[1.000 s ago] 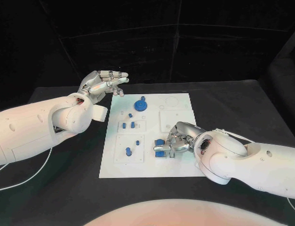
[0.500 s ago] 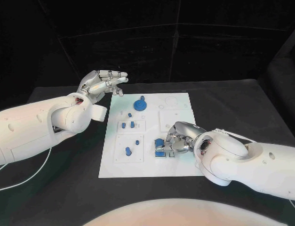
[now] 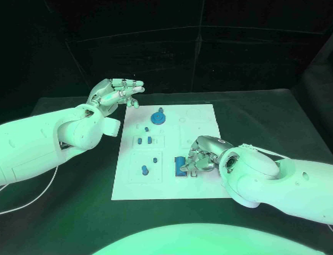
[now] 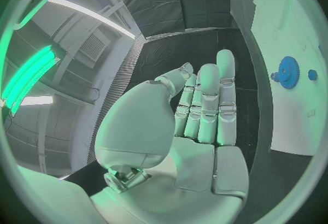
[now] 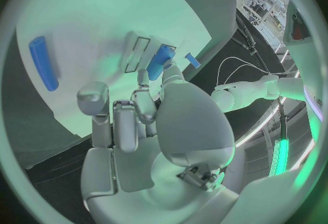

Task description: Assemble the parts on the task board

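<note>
The white task board [image 3: 201, 127] lies in the middle of the black table. My right hand [image 3: 200, 156] rests low over its near right part. The thumb touches a small blue part [image 3: 180, 162] that lies next to a pale rectangular frame [image 5: 136, 52]. The right wrist view shows this blue part [image 5: 160, 61] at the fingertips, a long blue part [image 5: 42, 63] lying further off on the board [image 5: 89, 11]. My left hand [image 3: 119, 93] hovers off the board's far left corner, fingers stretched out, holding nothing.
A blue gear [image 3: 159, 117] sits at the board's far end, also seen as the gear [image 4: 287, 72] from the left wrist. Small blue parts [image 3: 143, 141] stand in the left column, another blue part [image 3: 145, 170] nearer me. Black table surrounds the board.
The blue part under my right hand still lies flat in its place, while the thumb has drawn back a little towards the board's right and now covers less of it. My left hand has stayed put.
</note>
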`<state>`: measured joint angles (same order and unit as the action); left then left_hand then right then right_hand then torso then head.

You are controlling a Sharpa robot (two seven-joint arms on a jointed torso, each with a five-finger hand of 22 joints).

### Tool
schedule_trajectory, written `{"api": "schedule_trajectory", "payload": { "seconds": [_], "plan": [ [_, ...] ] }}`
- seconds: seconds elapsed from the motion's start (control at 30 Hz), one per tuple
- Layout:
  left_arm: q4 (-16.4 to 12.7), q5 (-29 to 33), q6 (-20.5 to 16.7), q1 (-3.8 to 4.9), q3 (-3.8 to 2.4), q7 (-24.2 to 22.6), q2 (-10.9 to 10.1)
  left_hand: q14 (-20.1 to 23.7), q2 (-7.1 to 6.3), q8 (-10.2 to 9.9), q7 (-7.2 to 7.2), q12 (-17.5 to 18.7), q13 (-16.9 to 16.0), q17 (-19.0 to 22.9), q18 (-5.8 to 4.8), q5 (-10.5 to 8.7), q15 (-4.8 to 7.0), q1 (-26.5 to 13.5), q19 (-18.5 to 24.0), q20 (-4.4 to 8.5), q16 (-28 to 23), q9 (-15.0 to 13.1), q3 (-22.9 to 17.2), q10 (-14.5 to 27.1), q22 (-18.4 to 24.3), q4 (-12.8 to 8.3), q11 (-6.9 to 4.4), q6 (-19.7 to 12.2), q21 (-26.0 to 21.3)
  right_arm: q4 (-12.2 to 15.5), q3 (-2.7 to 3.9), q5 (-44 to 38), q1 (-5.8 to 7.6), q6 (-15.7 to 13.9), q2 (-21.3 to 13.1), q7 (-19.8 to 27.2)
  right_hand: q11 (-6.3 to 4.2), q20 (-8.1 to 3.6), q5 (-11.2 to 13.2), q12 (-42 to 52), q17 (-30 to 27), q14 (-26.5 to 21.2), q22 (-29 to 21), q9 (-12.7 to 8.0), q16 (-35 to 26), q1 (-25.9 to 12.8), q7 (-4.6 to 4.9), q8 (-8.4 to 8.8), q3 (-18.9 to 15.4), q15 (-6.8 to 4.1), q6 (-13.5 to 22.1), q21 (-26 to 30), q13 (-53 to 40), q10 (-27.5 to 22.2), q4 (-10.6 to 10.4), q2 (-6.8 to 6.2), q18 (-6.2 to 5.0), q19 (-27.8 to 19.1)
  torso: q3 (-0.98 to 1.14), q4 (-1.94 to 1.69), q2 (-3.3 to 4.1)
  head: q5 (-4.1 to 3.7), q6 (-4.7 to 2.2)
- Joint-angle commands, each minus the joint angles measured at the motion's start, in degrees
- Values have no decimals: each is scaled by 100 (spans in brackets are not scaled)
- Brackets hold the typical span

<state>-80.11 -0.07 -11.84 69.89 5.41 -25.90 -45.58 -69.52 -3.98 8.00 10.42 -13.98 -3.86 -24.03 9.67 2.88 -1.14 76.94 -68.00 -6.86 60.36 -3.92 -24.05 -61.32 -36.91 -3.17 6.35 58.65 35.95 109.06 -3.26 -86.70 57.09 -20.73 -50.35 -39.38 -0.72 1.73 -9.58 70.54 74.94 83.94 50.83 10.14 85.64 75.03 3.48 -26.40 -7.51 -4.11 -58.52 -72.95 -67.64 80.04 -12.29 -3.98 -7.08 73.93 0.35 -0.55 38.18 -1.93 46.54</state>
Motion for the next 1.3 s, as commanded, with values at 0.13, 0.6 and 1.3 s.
{"api": "schedule_trajectory", "payload": {
  "seconds": [0.13, 0.6, 1.3],
  "plan": [
    [-5, 14, 70, 7, -4, -17, -2, 30, -12, 23, 12, -38, 3, 5, 78, 23, -12, -29, 35, 2, -27, 6, 5, 26, 5, -22, 2, -45, -35, 96, 2, -104, 6, -264, -123, 202, 7, 17, -119, -60, 510, 420, -3, -12, -7, -154, 28, 15, -166, -30, 52, -9, 4, 9, -103, 18, 29, 23, 1, -4, -2, -38, -8],
    [-39, 14, 59, 6, -2, -19, -89, 30, -12, 23, 12, -38, 3, 5, 78, 23, -12, -29, 35, 2, -27, 6, 5, 26, 5, -22, 2, -45, -35, 645, 8, 444, 58, -459, -1530, 863, 131, 101, -795, 38, 637, 447, 113, -162, 53, 151, 186, 391, -253, 70, 414, -69, -160, 71, -63, 208, 48, 56, 3, 93, -4, -189, -103],
    [-41, 14, 75, -5, 1, -22, -81, 31, -14, 25, 13, -41, 3, 7, 78, 23, -13, -37, 36, 0, -27, 6, 7, 31, 7, -21, 3, -48, -37, 317, 3, -146, 57, 779, -1581, 407, 55, 87, -845, -30, 610, 437, 120, -90, 39, 23, 79, 335, -464, 23, -15, -74, -139, 70, -279, 292, 40, 48, 14, 134, -2, -252, -95]
  ]
}}
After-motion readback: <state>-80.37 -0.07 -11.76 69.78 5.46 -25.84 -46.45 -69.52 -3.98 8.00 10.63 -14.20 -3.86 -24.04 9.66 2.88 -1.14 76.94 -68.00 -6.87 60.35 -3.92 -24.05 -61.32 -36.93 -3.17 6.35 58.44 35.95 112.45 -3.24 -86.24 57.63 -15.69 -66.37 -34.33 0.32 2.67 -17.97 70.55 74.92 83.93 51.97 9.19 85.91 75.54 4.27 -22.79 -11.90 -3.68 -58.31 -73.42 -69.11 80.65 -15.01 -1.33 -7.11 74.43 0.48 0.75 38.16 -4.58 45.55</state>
